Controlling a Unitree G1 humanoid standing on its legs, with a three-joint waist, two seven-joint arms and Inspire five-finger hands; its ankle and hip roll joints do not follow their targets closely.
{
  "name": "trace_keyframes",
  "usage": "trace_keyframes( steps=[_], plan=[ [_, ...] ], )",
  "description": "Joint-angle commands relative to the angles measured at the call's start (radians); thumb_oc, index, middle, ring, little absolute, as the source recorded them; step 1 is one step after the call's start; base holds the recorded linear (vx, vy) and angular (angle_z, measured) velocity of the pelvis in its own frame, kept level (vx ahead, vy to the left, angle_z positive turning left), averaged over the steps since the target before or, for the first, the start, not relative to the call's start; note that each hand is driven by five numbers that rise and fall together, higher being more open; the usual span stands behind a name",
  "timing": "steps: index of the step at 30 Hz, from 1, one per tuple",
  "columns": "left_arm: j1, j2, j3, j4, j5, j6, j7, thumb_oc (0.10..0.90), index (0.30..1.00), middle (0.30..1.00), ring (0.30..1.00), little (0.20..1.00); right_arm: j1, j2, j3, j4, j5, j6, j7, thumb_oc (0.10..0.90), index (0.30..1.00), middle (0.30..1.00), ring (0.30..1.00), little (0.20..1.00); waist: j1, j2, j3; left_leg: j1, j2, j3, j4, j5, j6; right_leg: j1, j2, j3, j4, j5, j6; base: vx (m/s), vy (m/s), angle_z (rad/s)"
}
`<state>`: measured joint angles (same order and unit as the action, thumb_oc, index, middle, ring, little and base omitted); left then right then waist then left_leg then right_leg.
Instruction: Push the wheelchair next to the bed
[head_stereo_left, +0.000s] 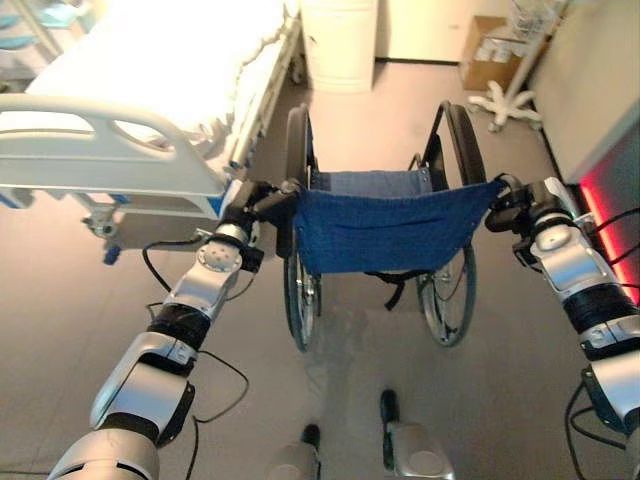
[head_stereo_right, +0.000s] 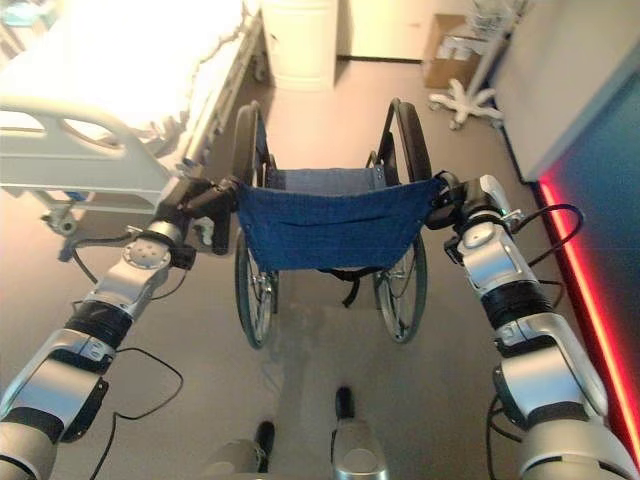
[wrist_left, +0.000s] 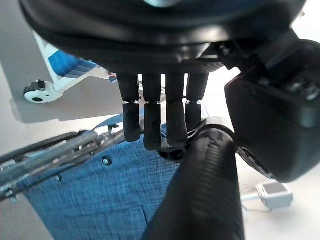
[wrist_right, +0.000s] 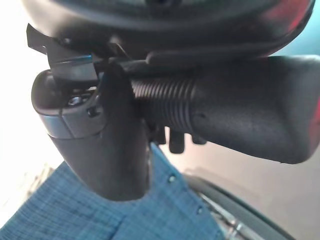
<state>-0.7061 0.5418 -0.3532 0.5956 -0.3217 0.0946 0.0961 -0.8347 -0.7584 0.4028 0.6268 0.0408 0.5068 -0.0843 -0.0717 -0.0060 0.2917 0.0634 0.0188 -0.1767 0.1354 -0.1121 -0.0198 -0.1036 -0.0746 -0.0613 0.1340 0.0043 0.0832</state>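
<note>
The wheelchair (head_stereo_left: 385, 228), with a blue cloth back and large black wheels, stands on the floor straight ahead, seen from behind. My left hand (head_stereo_left: 262, 200) is shut on its left push handle (wrist_left: 200, 190), the fingers (wrist_left: 152, 120) curled over the dark grip. On the other side, my right hand (head_stereo_left: 510, 205) is shut on the right push handle (wrist_right: 235, 120), thumb (wrist_right: 110, 150) across its ribbed part. The bed (head_stereo_left: 150, 60), with white sheets and a white footboard (head_stereo_left: 100, 150), lies to the left; its foot corner is close beside the chair's left wheel.
A white cabinet (head_stereo_left: 340, 40) stands at the far end beyond the chair. A cardboard box (head_stereo_left: 490, 50) and a white wheeled stand base (head_stereo_left: 505, 100) sit at the far right. A grey wall panel with a red light strip (head_stereo_left: 600, 200) runs along the right.
</note>
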Motion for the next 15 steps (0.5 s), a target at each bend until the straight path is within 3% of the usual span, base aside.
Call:
trace_keyframes(
  steps=[1,5,6,8,10,12,15],
  plan=[
    [0.018,0.028,-0.055,0.005,0.081,-0.013,-0.012,0.4,0.3,0.3,0.3,0.3,-0.024,0.042,0.147,-0.072,-0.08,-0.113,0.115,0.4,0.3,0.3,0.3,0.3,0.02,-0.055,-0.071,0.15,0.033,0.04,-0.051,0.001,-0.028,-0.048,-0.079,0.051,-0.073,0.202,0.059,0.24,-0.19,0.3],
    [-0.019,0.04,-0.066,0.038,0.068,-0.019,-0.008,0.4,0.3,0.3,0.3,0.3,-0.077,0.038,0.19,-0.053,-0.061,-0.09,0.121,0.4,0.3,0.3,0.3,0.3,0.013,-0.045,-0.078,0.137,0.069,0.046,-0.038,0.1,-0.061,-0.029,-0.057,0.014,-0.079,0.174,0.033,0.23,-0.176,0.25],
    [-0.042,0.043,-0.068,0.062,0.059,-0.022,-0.018,0.4,0.3,0.3,0.3,0.3,-0.099,0.043,0.208,-0.048,-0.05,-0.064,0.126,0.4,0.3,0.3,0.3,0.3,0.007,-0.041,-0.082,0.124,0.084,0.047,-0.004,0.165,-0.073,-0.026,-0.047,0.005,-0.075,0.165,0.018,0.23,-0.14,0.05],
    [-0.051,0.042,-0.069,0.078,0.059,-0.026,-0.023,0.4,0.3,0.3,0.3,0.3,-0.105,0.049,0.218,-0.043,-0.046,-0.048,0.132,0.4,0.3,0.3,0.3,0.3,0.0,-0.038,-0.085,0.12,0.099,0.054,0.033,0.213,-0.082,-0.022,-0.042,-0.005,-0.073,0.157,0.006,0.2,-0.094,0.09],
    [-0.049,0.037,-0.07,0.091,0.055,-0.032,-0.016,0.4,0.3,0.3,0.3,0.3,-0.099,0.056,0.231,-0.036,-0.052,-0.037,0.142,0.4,0.3,0.3,0.3,0.3,-0.009,-0.036,-0.094,0.114,0.11,0.061,0.119,0.303,-0.094,-0.008,-0.027,-0.021,-0.066,0.132,-0.02,0.25,-0.076,0.07],
    [-0.059,0.043,-0.065,0.095,0.034,-0.033,-0.018,0.4,0.3,0.3,0.3,0.3,-0.102,0.061,0.238,-0.044,-0.039,-0.021,0.134,0.4,0.3,0.3,0.3,0.3,0.006,-0.051,-0.077,0.007,0.093,0.084,0.219,0.345,-0.093,0.05,-0.017,-0.029,-0.063,0.094,-0.048,0.36,-0.11,0.08],
    [-0.058,0.045,-0.059,0.085,0.037,-0.047,-0.023,0.4,0.3,0.3,0.3,0.3,-0.109,0.084,0.239,-0.031,-0.049,-0.017,0.113,0.4,0.3,0.3,0.3,0.3,0.043,-0.044,-0.034,-0.104,0.053,0.098,0.174,0.323,-0.077,0.122,0.013,0.002,-0.065,0.06,-0.049,0.28,-0.015,-0.07]
  ],
)
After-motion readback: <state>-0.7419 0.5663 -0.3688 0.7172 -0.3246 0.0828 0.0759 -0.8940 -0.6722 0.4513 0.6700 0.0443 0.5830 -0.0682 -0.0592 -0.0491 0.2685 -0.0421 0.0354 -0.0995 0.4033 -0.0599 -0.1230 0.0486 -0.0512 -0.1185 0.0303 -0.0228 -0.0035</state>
